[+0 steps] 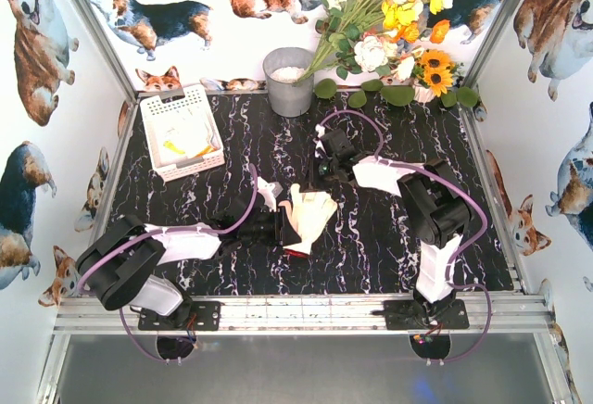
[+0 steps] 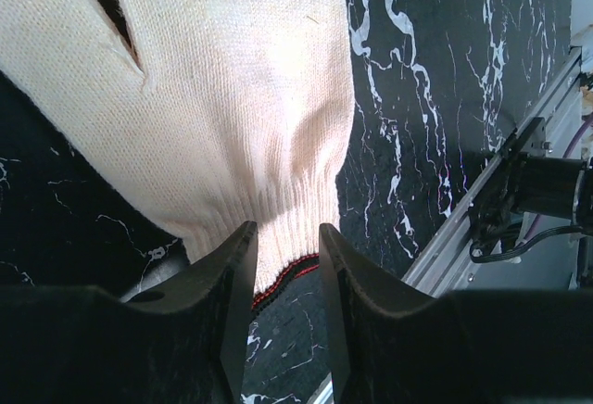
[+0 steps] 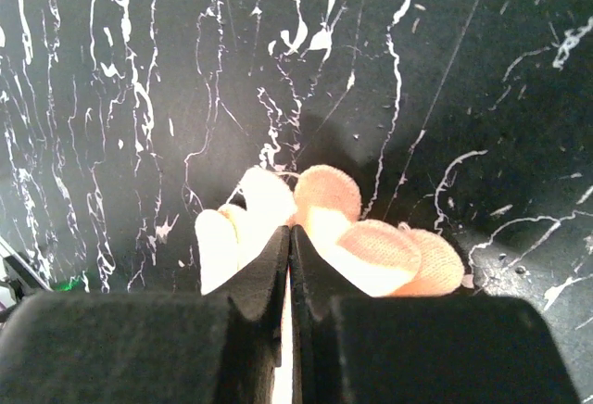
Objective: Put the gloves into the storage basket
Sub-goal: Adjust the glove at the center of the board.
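While the left gripper (image 2: 285, 239) is part open at its cuff, a white glove (image 1: 311, 214) lies mid-table (image 1: 389, 237), its long axis running near to far. Its fingertips point away, towards the right gripper (image 3: 289, 237), whose fingers are pressed together. The storage basket (image 1: 156, 112) sits far-left.

Bucket (image 1: 289, 89) stands near the basket's (image 1: 176, 100) right side.
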Robot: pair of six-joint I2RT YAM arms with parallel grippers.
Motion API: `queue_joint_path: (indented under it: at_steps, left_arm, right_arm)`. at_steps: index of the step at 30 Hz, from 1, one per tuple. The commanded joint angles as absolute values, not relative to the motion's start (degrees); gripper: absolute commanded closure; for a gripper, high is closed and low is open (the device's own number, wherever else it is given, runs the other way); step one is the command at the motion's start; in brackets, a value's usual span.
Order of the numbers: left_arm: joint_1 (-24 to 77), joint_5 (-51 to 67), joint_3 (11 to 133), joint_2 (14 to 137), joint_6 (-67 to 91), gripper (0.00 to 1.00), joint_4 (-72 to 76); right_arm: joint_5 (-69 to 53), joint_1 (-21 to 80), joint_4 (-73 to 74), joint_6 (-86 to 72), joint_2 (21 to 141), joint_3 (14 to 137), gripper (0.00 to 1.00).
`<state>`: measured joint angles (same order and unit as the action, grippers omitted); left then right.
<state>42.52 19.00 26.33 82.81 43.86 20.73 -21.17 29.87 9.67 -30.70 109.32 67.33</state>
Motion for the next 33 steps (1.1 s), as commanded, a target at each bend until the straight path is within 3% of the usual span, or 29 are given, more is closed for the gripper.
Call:
queue_joint_path:
  at_steps: [1, 33]
  left_arm:
    - [42.8, 18.9, 27.0, 82.6, 42.3, 0.72, 20.7]
    - [42.5, 19.5, 31.9, 91.8, 36.7, 0.71, 20.5]
  right_arm:
    - [-18.1, 29.5, 5.4, -31.8, 106.1, 66.0, 1.0]
    - [-0.2, 28.6, 4.6, -34.5, 102.6, 60.4, 1.0]
